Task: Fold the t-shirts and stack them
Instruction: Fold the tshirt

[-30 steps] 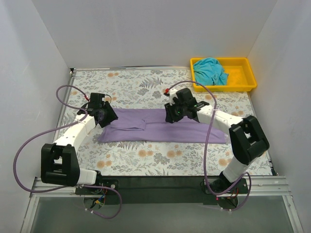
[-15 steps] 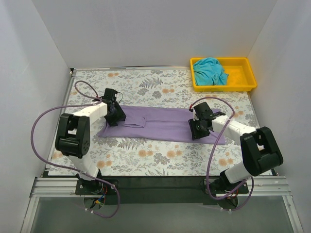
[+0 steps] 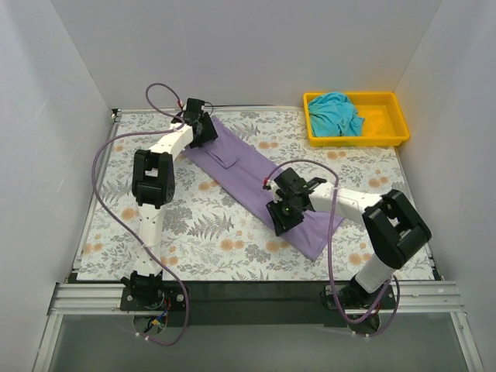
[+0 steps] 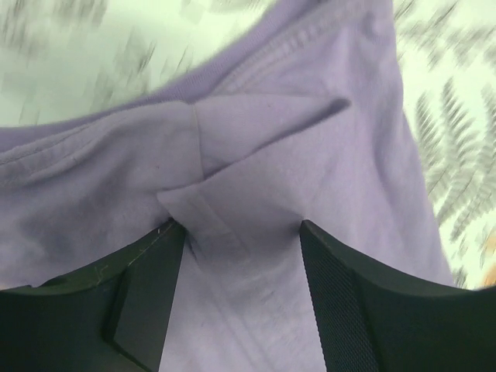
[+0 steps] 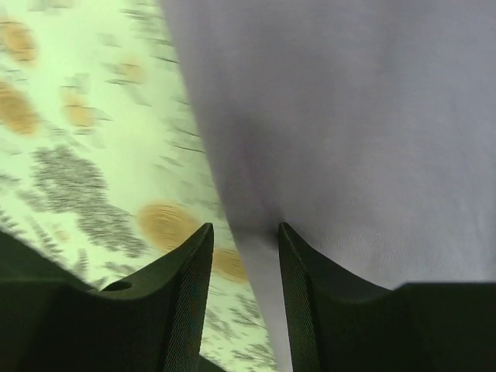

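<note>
Lavender-purple short-sleeved cloth t-shirt [image 3: 240, 174] lies folded into a long narrow strip, flat on the floral-patterned table cover [image 3: 194, 229]. It runs diagonally from the far left toward the near right. The left gripper [image 4: 240, 226] is at the strip's far-left end, with its black fingers [image 4: 147, 294] spread apart. Purple cloth lies between them, and a small raised fold touches the left finger. The cloth does not look clamped, so the jaws read as parted. The right gripper [image 5: 245, 226] is at the strip's near long edge, about two-thirds of the way down. Its fingers are close together, with the shirt's edge lying flat in the narrow gap. The teal-turquoise cloth t-shirt [image 3: 335, 112] sits crumpled in the left half of a yellow rectangular plastic tray [image 3: 384, 120] at the far right corner, well apart from both arms.
</note>
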Tool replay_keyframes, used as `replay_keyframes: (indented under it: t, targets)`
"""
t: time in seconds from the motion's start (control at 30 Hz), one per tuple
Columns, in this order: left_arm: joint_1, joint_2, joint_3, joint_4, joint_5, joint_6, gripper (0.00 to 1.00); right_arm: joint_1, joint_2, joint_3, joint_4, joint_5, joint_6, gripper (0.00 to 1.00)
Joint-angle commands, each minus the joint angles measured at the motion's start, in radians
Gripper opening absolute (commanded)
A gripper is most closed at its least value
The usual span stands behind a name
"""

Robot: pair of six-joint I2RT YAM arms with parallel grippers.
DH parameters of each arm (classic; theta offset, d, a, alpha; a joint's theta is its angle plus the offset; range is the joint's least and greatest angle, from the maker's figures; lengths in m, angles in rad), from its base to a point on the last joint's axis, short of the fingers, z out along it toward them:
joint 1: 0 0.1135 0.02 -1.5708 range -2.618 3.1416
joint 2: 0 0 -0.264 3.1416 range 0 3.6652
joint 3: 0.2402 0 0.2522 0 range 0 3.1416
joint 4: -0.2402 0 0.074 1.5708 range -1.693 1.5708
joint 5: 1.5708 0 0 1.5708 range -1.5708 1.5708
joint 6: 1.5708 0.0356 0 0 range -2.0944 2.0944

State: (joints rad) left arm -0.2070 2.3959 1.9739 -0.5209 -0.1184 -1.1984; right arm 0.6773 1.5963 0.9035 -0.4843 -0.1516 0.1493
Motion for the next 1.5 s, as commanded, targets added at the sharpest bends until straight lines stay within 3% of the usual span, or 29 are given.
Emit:
replay_keyframes:
  t: [0.0,0.1,0.23,0.47,0.63,0.9,1.17,1.33,1.47]
  targets:
    - [0.024,0.195,0.146,-0.057,-0.086,0.120,0.58,0.118,0.112,0.101,-0.155,-0.184,-0.005,0.40]
    - [0.034,0.207,0.219,-0.050,-0.090,0.155,0.60,0.178,0.174,0.257,-0.197,-0.186,-0.020,0.39]
    - [0.034,0.105,0.181,-0.033,-0.096,0.166,0.61,0.185,0.163,0.342,-0.264,-0.065,-0.031,0.39]
    - [0.023,-0.148,-0.030,-0.037,-0.153,0.064,0.62,0.173,0.076,0.315,-0.335,0.086,-0.103,0.40]
    - [-0.003,-0.219,-0.136,-0.033,-0.148,0.036,0.62,0.117,0.051,0.239,-0.329,0.116,-0.116,0.39]
    - [-0.022,-0.159,-0.164,-0.033,-0.104,0.007,0.62,0.091,0.073,0.181,-0.318,0.147,-0.137,0.38]
    - [-0.022,-0.074,-0.138,-0.033,-0.110,0.014,0.62,0.106,0.122,0.153,-0.304,0.077,-0.100,0.38]
    - [-0.022,-0.018,-0.100,-0.037,-0.118,0.059,0.62,0.191,0.180,0.155,-0.289,-0.009,-0.103,0.38]
    - [-0.020,0.032,-0.024,-0.031,-0.098,0.115,0.62,0.272,0.272,0.248,-0.260,-0.120,-0.077,0.38]
